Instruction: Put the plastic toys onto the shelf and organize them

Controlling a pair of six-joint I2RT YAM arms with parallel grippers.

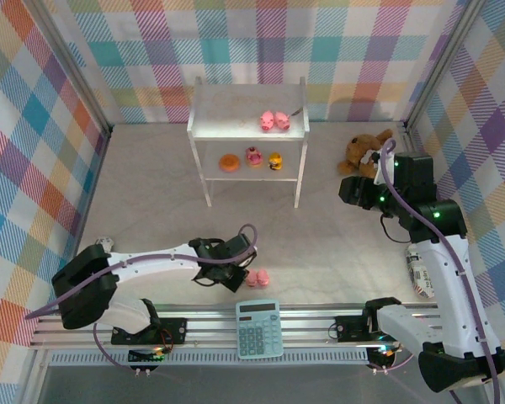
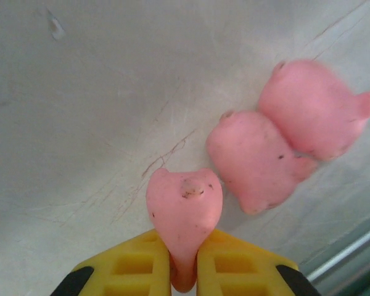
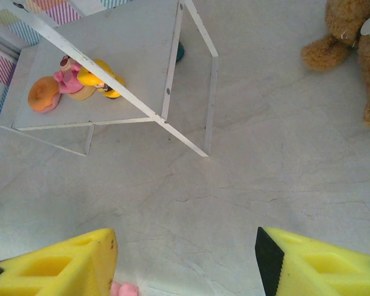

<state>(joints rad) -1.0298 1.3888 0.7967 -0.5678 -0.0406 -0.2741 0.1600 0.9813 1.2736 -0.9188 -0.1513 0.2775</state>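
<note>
Top external shows the left arm stretched low rightward, its hand (image 1: 238,278) clamping a pink pig (image 2: 185,203).

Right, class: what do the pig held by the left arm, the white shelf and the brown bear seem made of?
Held pig: probably matte soft plastic or rubber; smooth moulded surface, dark scuffs. Shelf: looks like white-painted metal or plastic; thin straight legs. Bear: fuzzy plush fabric.

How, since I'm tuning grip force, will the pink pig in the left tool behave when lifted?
Probably light: the pink pig looks tiny in the left tool. Smooth, rounded, pinched by its narrow end, it might slip or twist.
</note>
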